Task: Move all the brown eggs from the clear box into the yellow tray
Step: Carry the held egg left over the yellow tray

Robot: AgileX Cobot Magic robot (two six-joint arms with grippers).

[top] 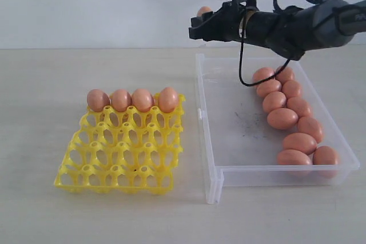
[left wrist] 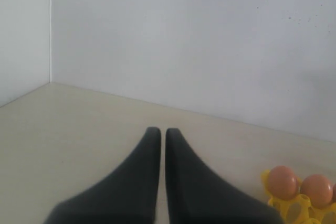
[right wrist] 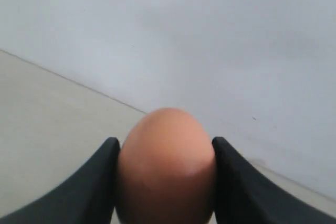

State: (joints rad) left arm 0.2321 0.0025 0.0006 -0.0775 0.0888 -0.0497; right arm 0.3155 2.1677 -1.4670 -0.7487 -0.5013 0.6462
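Waiting nearest, the tray (top: 114, 164) has three bare rows before four seated eggs (top: 131, 100). Right of it, the box (top: 229, 135) holds the rest along its right wall. Farthest, the right gripper (top: 201, 22), arm level above the box's far left corner, clamps one egg (right wrist: 166, 166) lengthwise; the tray lies left and nearer. The left gripper (left wrist: 163, 132) is closed, empty.

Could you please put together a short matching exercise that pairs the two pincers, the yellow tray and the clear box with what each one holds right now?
Column one:
1. left pincer
2. right pincer
3. yellow tray
4. clear box

Column two:
A. loose eggs lined along its right side
B. one held egg, up in the air
C. nothing, jaws closed
D. four eggs in its back row

Pairs: 1-C; 2-B; 3-D; 4-A
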